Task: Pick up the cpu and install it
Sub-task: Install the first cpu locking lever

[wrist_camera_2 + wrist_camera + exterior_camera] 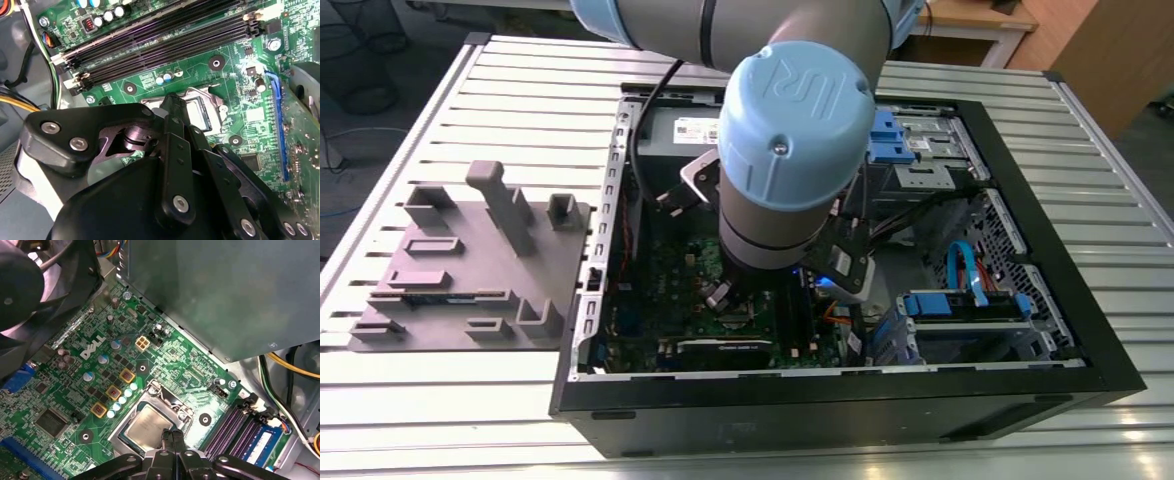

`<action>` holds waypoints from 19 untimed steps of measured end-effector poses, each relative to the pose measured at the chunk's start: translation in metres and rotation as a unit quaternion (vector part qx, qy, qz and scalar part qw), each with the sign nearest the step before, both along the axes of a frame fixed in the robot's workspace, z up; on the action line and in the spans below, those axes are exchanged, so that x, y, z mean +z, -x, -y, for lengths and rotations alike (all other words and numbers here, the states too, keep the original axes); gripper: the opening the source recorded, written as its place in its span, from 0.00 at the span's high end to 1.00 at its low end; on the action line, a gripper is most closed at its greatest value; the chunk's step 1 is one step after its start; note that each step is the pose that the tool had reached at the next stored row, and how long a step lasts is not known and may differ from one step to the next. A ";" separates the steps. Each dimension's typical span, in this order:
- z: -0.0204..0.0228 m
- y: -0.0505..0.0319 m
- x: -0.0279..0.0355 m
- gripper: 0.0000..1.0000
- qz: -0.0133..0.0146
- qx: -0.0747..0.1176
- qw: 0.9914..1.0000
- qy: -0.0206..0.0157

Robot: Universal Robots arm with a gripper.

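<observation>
I have the arm reaching down into the open computer case (1067,390) on the worktop (520,80). The cpu (147,426) lies flat in the motherboard (170,360) socket, directly beneath the tool (171,436), whose fingers are clenched together, touching its near edge.

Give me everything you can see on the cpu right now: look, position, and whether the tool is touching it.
The cpu is a small, flat, square chip with a pale silver-grey, slightly brushed metal top. It lies flat inside the metal-framed socket on the green motherboard, beside the long black memory slots. In both wrist views the tool sits directly over the chip's near edge, its fingertips drawn together; whether they actually touch the chip is hidden. In the second wrist view the tool covers part of the chip.
</observation>
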State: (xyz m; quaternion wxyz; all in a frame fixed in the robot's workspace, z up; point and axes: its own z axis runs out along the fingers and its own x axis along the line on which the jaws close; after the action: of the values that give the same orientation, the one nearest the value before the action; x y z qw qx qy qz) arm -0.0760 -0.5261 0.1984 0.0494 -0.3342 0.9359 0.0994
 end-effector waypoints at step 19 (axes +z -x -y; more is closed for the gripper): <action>0.0057 -0.0073 -0.0044 0.89 0.000 0.000 1.000 0.000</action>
State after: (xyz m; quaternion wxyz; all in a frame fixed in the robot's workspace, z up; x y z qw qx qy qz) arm -0.0687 -0.5318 0.1939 0.0495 -0.3342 0.9359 0.0996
